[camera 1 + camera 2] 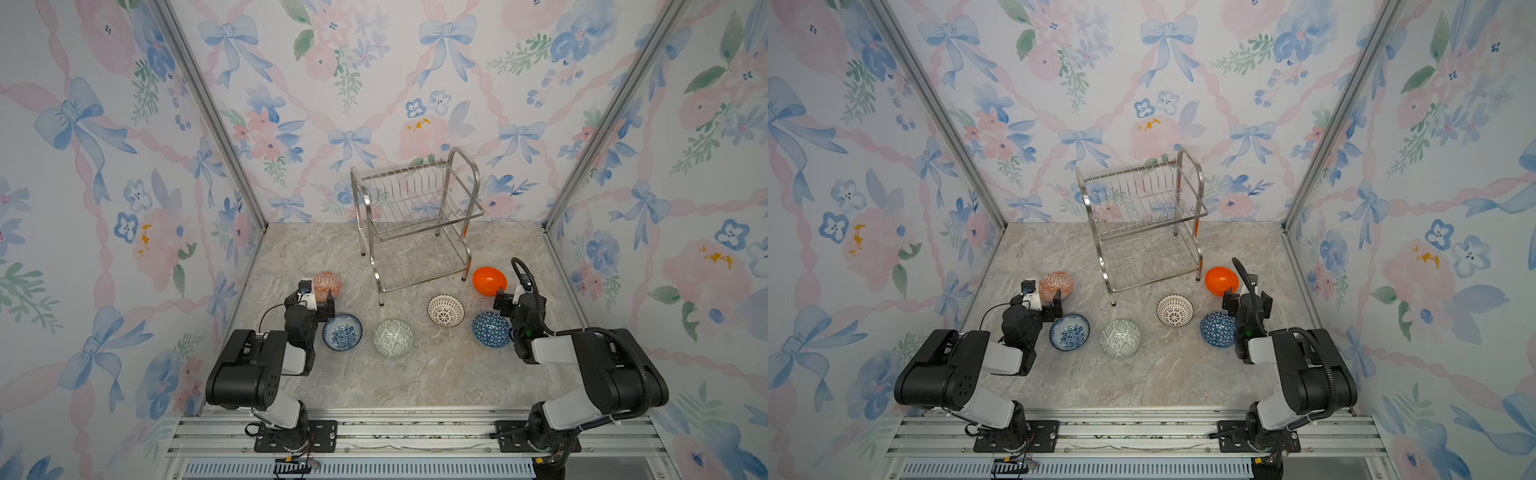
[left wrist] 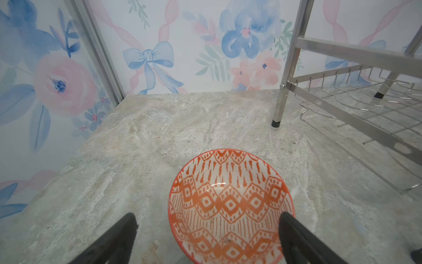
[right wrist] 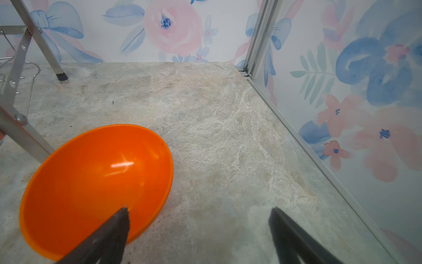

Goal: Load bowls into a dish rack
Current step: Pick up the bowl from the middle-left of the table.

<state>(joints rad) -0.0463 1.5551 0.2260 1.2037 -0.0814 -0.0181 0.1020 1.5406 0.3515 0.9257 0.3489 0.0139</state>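
Note:
The steel dish rack [image 1: 415, 220] [image 1: 1142, 224] stands at the back middle, both wire tiers bare. Six bowls sit on the table in front of it: red-orange patterned [image 1: 327, 284] [image 2: 230, 205], blue floral [image 1: 342, 332], green-grey [image 1: 393, 338], white lattice [image 1: 445, 310], blue with triangles [image 1: 491, 329] and plain orange [image 1: 489, 281] [image 3: 96, 187]. My left gripper [image 1: 319, 296] [image 2: 208, 219] is open just over the red-orange bowl, one finger outside its rim, the other at the opposite rim. My right gripper [image 1: 509, 297] [image 3: 199, 210] is open, one finger over the orange bowl's inside, the other over bare table.
Floral-papered walls with aluminium corner posts [image 1: 212, 120] close in the marble table [image 1: 415, 382] on three sides. The rack's near legs [image 2: 277, 121] [image 3: 61, 76] stand close to both grippers. An aluminium rail [image 1: 415, 432] carries both arm bases at the front.

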